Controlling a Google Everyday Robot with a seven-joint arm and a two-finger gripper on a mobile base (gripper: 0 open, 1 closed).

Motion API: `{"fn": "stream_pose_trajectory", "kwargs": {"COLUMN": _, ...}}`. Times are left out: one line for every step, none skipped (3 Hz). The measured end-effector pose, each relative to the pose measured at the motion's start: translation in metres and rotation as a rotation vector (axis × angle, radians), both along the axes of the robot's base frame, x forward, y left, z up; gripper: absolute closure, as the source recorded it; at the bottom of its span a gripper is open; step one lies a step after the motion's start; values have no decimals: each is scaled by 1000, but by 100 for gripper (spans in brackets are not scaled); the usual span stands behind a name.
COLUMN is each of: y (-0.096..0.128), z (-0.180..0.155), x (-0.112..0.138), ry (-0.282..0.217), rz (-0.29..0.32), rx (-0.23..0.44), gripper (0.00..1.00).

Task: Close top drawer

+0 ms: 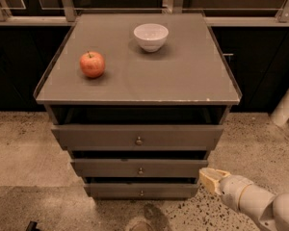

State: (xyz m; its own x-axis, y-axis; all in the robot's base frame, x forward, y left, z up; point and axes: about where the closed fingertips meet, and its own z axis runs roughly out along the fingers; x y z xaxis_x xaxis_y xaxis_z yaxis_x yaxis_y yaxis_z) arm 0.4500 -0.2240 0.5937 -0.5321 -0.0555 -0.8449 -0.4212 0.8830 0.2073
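The top drawer (135, 136) is a wide grey-brown front with a small round metal knob (138, 141) at its centre. It is pulled out, with a dark gap showing between it and the cabinet top (183, 81). My gripper (210, 179) is at the lower right, on a white arm (253, 201). Its pale tip sits just right of the middle drawer's right end, below the top drawer and apart from it.
Two shorter drawer fronts, the middle one (139, 168) and the bottom one (141, 191), sit below, also slightly out. A red apple (92, 64) and a white bowl (151, 36) stand on the cabinet top. Speckled floor surrounds the cabinet. A white post (286, 105) stands at right.
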Motion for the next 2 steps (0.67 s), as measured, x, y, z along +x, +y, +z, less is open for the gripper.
{"fn": "stream_pose_trajectory", "kwargs": {"y": 0, "z": 0, "x": 0, "ry": 0, "rz": 0, "rx": 0, "gripper": 57}}
{"fn": "stream_pose_trajectory", "kwargs": {"y": 0, "z": 0, "x": 0, "ry": 0, "rz": 0, "rx": 0, "gripper": 34}}
